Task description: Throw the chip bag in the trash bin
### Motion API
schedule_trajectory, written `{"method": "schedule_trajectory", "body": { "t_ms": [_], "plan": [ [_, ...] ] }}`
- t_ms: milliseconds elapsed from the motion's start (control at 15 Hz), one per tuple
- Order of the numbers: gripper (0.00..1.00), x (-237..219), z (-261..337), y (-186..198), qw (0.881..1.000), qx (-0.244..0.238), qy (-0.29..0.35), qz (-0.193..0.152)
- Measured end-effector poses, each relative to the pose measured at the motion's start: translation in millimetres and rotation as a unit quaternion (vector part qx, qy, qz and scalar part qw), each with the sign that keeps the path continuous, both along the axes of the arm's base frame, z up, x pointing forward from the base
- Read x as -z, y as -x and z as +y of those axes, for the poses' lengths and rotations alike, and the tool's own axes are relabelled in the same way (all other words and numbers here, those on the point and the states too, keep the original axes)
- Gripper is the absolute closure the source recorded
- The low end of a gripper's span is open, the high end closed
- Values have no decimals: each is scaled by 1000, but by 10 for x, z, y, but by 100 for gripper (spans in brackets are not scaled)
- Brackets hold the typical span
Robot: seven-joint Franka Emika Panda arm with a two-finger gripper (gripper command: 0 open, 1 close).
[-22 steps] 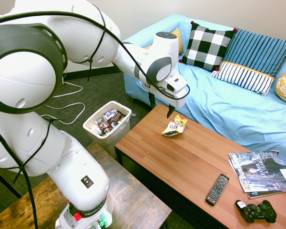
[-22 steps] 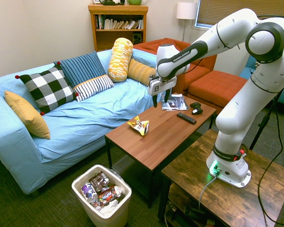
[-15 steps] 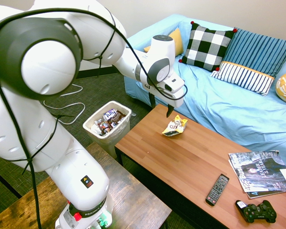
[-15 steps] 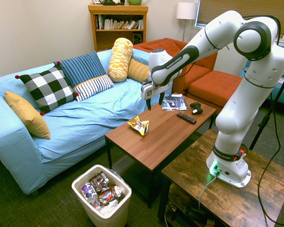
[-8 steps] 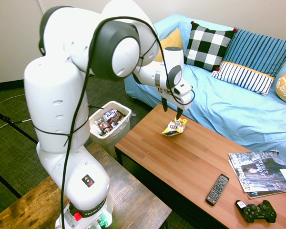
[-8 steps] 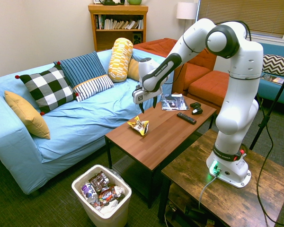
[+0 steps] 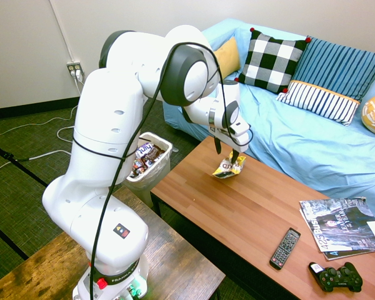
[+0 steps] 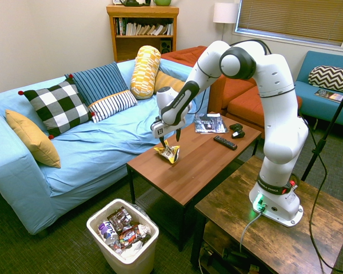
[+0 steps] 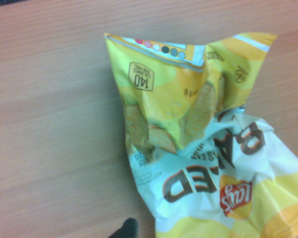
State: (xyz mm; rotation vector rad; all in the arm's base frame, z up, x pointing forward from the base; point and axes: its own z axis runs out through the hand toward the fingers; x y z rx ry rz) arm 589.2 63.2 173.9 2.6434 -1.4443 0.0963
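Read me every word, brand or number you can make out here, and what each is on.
"BAKED", "Lay's", "140 CALORIES PER PKG": crumpled yellow-and-white foil chip bag
"hint": white-and-purple wrapper in the bin
"FRANKA", partly: white robot arm's base
Glossy magazines, brown candy wrappers: too small to read reliably.

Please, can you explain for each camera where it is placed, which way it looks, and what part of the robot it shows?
First exterior view: high behind the arm's base, looking across the wooden table to the blue sofa; most of the arm shows, with the gripper.
Second exterior view: high, opposite side, bin in front, bookshelf behind; arm enters from the right.
Wrist view: on the wrist, looking down at the chip bag; a dark sliver at bottom.
Both exterior views share sofa, table, bag and bin.
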Motion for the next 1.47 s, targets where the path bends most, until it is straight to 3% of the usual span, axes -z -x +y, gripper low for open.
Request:
{"method": "schedule_trajectory", "body": {
  "t_ms": [467, 533, 1467],
  "plan": [
    [0, 581, 50, -136, 1000, 12, 16, -5],
    [100, 613, 43, -135, 1000, 15, 16, -4],
    [100, 834, -19, -27, 999, 34, -13, 6]
  ]
}}
